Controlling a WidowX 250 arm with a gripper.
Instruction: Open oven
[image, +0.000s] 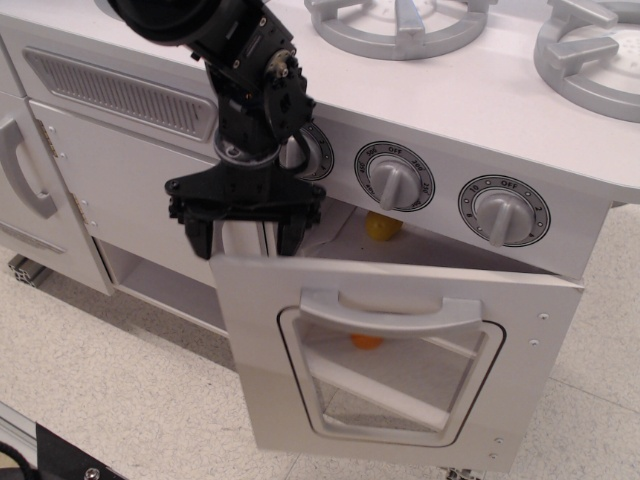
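The oven door (400, 370) is white with a rounded clear window and a wide grey horizontal handle (390, 310). It hangs tilted part-way open below the knob panel, showing the oven cavity behind its top edge. My black gripper (244, 236) is open, its two fingers (198, 236) pointing down just above the door's upper left corner, beside a vertical grey cabinet handle. It holds nothing. A yellow ball (380, 226) lies inside the oven, and an orange thing (366, 341) shows through the window.
Three grey knobs (395, 180) sit on the panel above the oven. Grey burners (400, 22) are on the stovetop. White cabinet doors with vertical grey handles (25, 170) stand at the left. The speckled floor (120, 390) lies below.
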